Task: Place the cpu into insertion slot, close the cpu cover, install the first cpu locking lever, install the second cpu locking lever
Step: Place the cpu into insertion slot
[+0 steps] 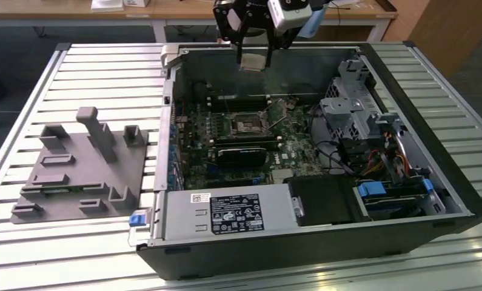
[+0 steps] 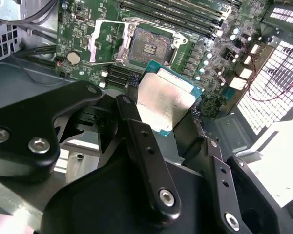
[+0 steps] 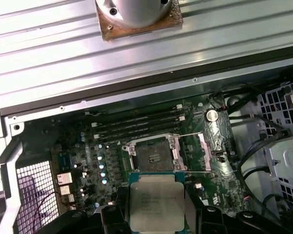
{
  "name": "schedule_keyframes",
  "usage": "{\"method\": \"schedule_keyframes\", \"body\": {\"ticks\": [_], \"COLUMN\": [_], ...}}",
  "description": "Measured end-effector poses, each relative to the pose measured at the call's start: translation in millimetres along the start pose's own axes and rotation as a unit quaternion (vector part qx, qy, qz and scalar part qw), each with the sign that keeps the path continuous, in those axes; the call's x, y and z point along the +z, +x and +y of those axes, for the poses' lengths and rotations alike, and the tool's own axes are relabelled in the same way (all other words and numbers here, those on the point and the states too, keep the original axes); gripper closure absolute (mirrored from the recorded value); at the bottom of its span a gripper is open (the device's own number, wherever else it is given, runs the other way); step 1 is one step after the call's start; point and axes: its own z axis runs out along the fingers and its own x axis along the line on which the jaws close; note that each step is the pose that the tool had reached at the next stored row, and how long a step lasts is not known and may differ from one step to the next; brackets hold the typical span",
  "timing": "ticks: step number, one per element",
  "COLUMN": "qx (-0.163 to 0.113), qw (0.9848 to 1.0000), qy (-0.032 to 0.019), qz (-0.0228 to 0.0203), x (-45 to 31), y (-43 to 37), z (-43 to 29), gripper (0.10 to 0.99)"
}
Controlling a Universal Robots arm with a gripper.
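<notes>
claw (image 1: 254, 59) gripping cpu (image 3: 156, 204), seemingly above insertion slot (image 3: 155, 155)

Black hand (image 2: 162, 101), prob. steel screws (image 2: 167, 196)

I have the open computer case (image 1: 444, 151) lying on the slatted table (image 1: 103, 73), with the fixture block (image 1: 79, 170) beside it on the exterior view's left. Inside, the insertion slot (image 1: 245, 123) sits mid-board, with the memory slots (image 1: 241, 97) behind it and the card (image 1: 241, 156) before it. The power-supply box (image 1: 224, 215) lies along the near wall and the drive cages (image 1: 350, 109) are on the exterior view's right. The cpu cover (image 3: 198, 152) stands open on the slot's drive-cage side. My gripper (image 1: 254, 59) hangs over the case's far wall, well above the board, the cpu (image 2: 166, 100) clamped between its fingers.
</notes>
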Motion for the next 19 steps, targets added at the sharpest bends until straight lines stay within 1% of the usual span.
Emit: {"method": "schedule_keyframes", "body": {"ticks": [9, 19], "qx": [0.019, 0.039], "qw": [0.9998, 0.9992], "qy": [-0.0004, -0.0008], "qz": [-0.0017, -0.0036], "x": [0.0, 0.0], "y": [0.0, 0.0], "z": [0.0, 0.0], "gripper": [0.549, 0.549]}}
